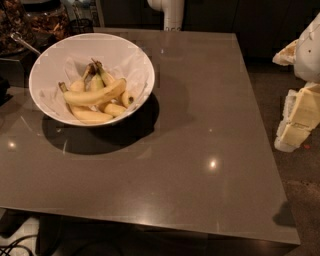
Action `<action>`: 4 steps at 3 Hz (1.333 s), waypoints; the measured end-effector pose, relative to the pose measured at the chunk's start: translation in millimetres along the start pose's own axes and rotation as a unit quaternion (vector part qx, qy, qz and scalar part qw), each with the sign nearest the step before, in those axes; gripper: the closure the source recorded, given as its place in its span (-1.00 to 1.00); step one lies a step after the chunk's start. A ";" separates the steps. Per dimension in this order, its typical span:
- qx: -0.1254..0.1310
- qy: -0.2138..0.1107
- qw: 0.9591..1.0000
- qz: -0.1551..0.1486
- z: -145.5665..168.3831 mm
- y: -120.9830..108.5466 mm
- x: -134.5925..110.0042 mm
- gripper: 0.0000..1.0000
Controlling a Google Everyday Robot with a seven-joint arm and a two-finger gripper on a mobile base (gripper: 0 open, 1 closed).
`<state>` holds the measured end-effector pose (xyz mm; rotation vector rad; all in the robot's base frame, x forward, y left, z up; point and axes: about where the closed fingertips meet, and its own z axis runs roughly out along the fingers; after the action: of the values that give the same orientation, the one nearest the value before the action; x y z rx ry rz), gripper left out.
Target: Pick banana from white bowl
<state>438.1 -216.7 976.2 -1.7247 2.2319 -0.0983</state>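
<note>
The white bowl (135,57) stands at the back left of the grey table (200,150). It is large, glossy and lined with crumpled white paper. Several yellow bananas (95,95) lie in it, one lying across the top of the others, with the stems pointing to the back. My gripper (296,120), white with yellowish parts, is at the right edge of the view, beyond the table's right edge and far from the bowl. It holds nothing that I can see.
A white arm segment (170,12) rises behind the table's far edge. Dark containers with food and a metal utensil (25,30) stand at the back left, next to the bowl. Dark floor and cables (15,245) show below the front edge.
</note>
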 end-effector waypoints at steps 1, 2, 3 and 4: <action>0.000 0.000 1.000 0.000 0.0 0.0 0.0 -1.00; 0.002 0.021 1.000 0.013 2.1 0.3 -6.0 -1.00; -0.008 0.066 0.998 0.016 8.2 8.9 -42.0 -1.00; -0.006 0.095 0.995 0.020 19.1 5.6 -95.4 -1.00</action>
<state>459.6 -121.6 976.4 -1.7416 2.4041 -0.2515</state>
